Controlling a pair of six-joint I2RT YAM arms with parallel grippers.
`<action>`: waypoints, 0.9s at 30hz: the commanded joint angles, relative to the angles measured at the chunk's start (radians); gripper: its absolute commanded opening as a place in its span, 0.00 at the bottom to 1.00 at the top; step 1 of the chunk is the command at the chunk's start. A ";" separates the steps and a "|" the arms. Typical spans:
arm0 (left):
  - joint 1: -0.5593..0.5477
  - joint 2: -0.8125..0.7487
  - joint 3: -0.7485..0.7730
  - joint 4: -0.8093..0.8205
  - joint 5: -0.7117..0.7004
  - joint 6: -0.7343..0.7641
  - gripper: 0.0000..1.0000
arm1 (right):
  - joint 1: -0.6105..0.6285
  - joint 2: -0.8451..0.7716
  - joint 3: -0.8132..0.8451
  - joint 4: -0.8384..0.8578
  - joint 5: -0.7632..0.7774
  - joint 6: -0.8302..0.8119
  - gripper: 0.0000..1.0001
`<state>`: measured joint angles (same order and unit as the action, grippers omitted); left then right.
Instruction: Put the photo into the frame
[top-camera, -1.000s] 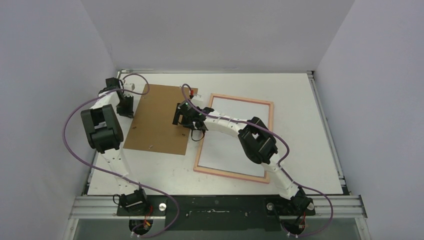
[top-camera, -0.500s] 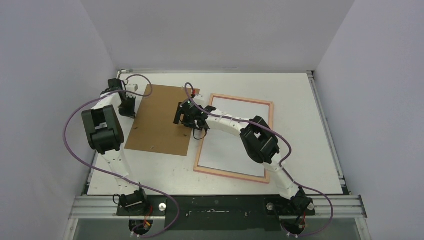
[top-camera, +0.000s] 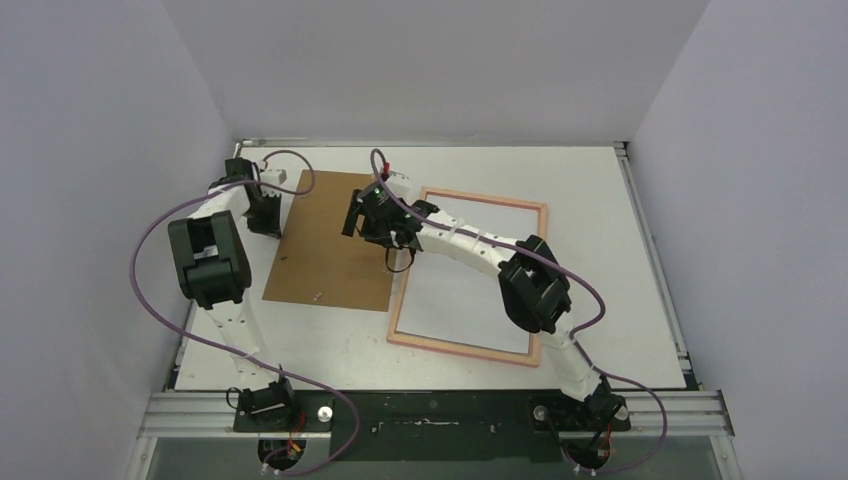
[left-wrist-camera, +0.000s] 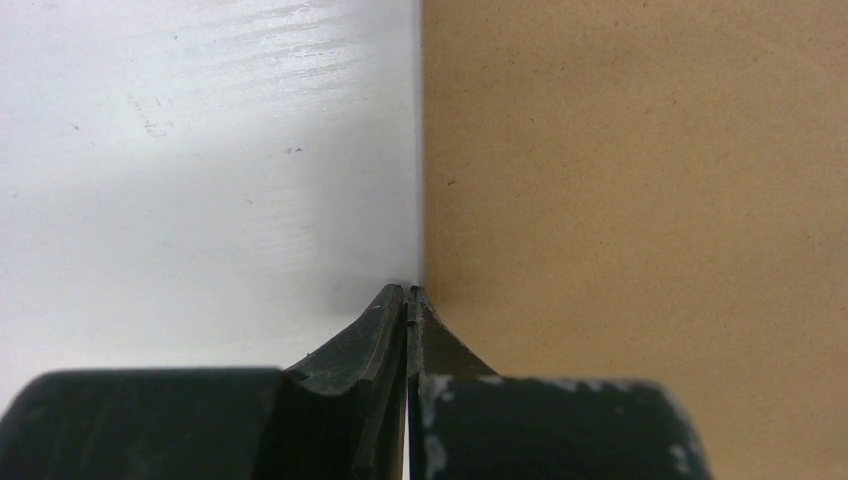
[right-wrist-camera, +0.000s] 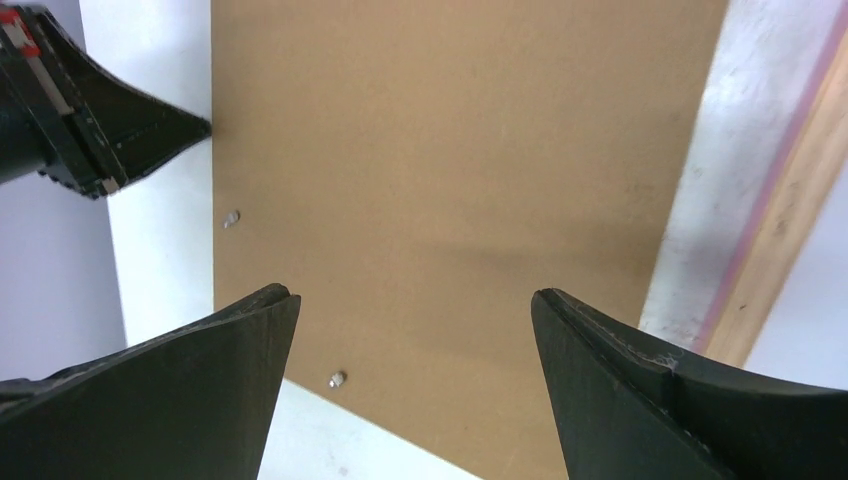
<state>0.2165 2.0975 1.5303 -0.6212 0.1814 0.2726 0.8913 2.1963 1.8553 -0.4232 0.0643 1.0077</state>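
Your left gripper (left-wrist-camera: 408, 292) is clenched shut, tips touching the left edge of the brown backing panel (top-camera: 330, 250). Your right gripper (right-wrist-camera: 412, 295) hangs spread wide over that panel, grasping nothing. The photo (top-camera: 450, 300) lies white side up inside the frame (top-camera: 462, 349), just right of the panel and clear of both grippers.

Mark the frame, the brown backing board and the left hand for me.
frame (top-camera: 495, 198), top view, its far border.
brown backing board (top-camera: 325, 250), top view, middle of its face.
left hand (left-wrist-camera: 408, 292), left wrist view, closed fingertips at the board's edge.
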 joint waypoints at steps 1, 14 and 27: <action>0.023 0.004 -0.041 -0.090 -0.006 -0.006 0.00 | 0.028 0.036 0.150 -0.197 0.198 -0.099 0.90; 0.085 -0.041 -0.008 -0.163 0.063 0.017 0.02 | 0.070 0.056 0.059 -0.265 0.247 -0.061 0.90; 0.083 -0.040 0.000 -0.142 0.043 0.005 0.10 | 0.054 0.097 -0.005 -0.267 0.240 -0.062 0.90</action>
<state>0.2966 2.0869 1.5326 -0.7486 0.2321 0.2714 0.9565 2.3192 1.8988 -0.6823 0.2882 0.9512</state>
